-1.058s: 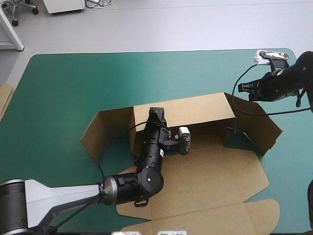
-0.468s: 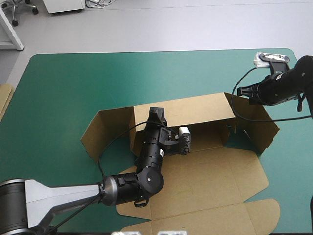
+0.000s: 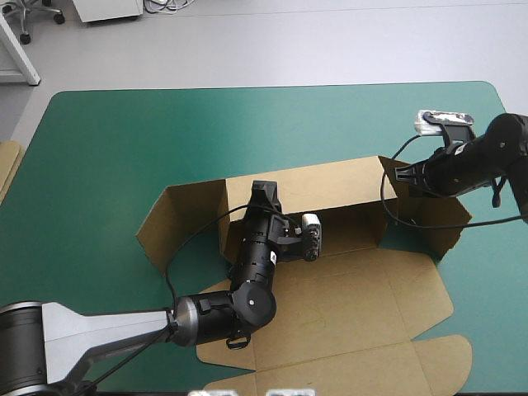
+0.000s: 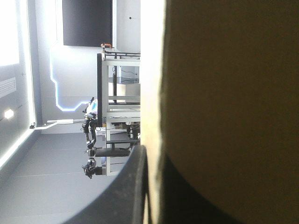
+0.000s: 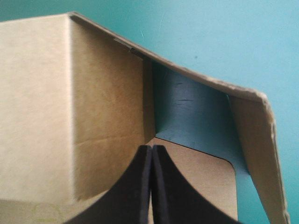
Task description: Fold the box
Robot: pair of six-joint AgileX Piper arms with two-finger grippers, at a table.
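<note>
Brown box (image 3: pixel 346 305) lay on the teal-green cover (image 3: pixel 124 148), from mid-table toward the near right. Main panel flat toward the near edge; back wall (image 3: pixel 322 186) raised; left flap (image 3: pixel 173 223) and right flap (image 3: pixel 445 219) stood angled outward. Left gripper (image 3: pixel 262 191) sat on the back wall's top edge near its left corner; its wrist view showed the fingers (image 4: pixel 128 186) all but closed, board between them. Right gripper (image 3: pixel 402 173) was at the back wall's right end, its fingers pressed together to one point, nothing held, aimed into the corner of wall and right flap. Spare board (image 3: pixel 7 169) showed at the table's left edge
</note>
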